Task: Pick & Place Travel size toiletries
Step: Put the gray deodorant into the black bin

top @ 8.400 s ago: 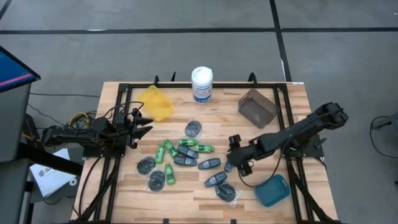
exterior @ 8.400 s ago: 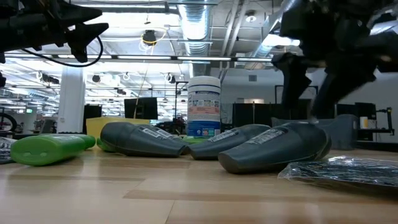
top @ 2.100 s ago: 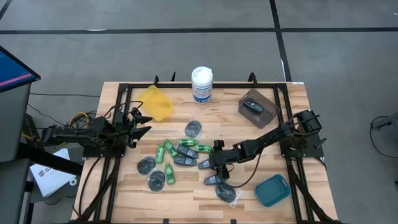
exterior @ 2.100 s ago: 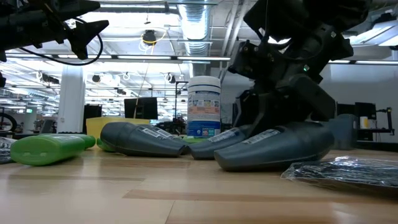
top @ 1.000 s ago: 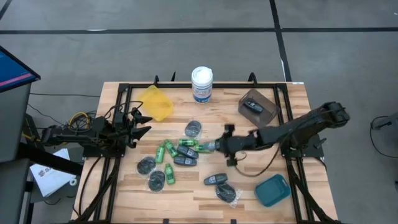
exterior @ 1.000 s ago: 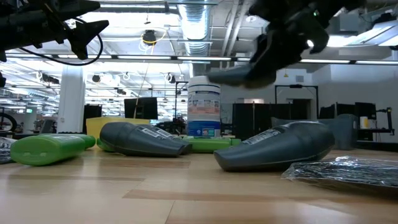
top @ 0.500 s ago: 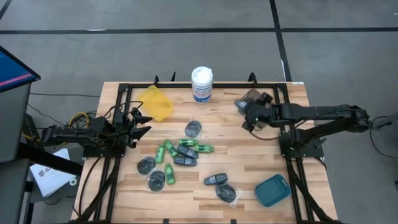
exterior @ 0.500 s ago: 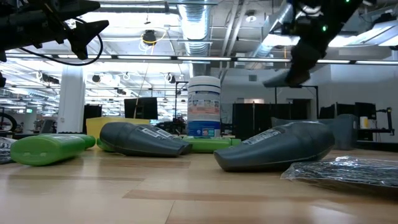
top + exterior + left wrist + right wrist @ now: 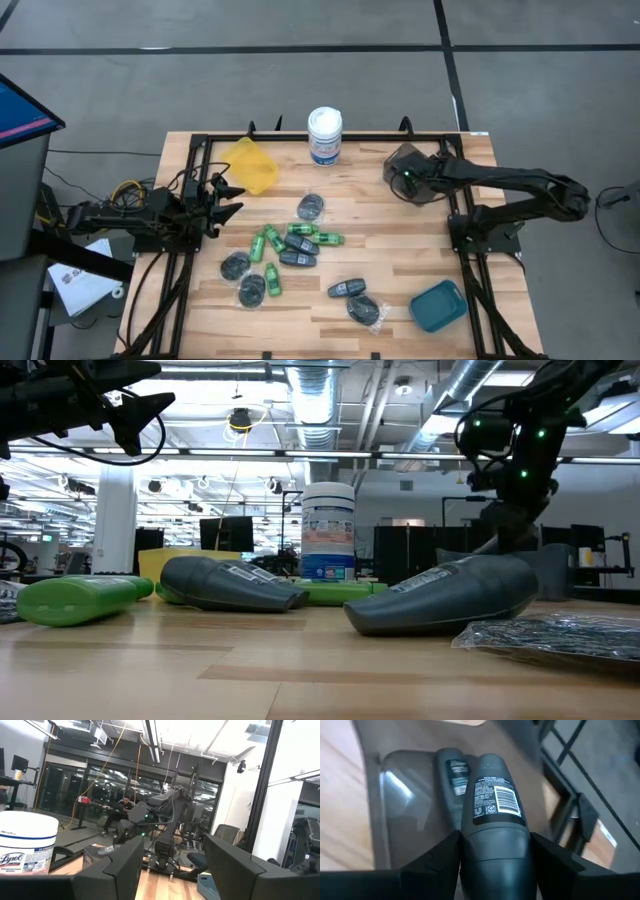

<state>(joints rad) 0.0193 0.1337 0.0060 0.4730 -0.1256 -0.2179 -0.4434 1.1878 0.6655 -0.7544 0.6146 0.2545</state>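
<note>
Right wrist view: my right gripper [image 9: 492,845] has its two fingers clamped on a dark blue-grey mini bottle [image 9: 492,795]. The bottle juts forward from between them, barcode label up. Just beyond and beneath its tip is the brown bin [image 9: 395,820], where a second dark bottle [image 9: 451,785] already lies on the floor. From above, the right gripper [image 9: 408,180] hangs over that bin, so I judge I am at the placing step, with the carry done and the release not yet made.

The next move calls for a small drop so the bottle's nose is inside the walls. Then I part the fingers and let it settle beside the one below, not on the rim.

My left gripper [image 9: 235,197] waits well away across the table, close to the yellow bin [image 9: 250,165]. Its fingers are apart, with nothing between them.

Loose toiletries lie to the front and left of my right fingers, mid-table. As best I can count there are:
- five green mini bottles [image 9: 272,238];
- three dark bottles on the wood [image 9: 347,288], which makes five with the one held and the one binned;
- four wrapped dark discs [image 9: 311,207].

There are three bins, counting the teal bin [image 9: 438,305], and one white wipes tub [image 9: 324,135].
</note>
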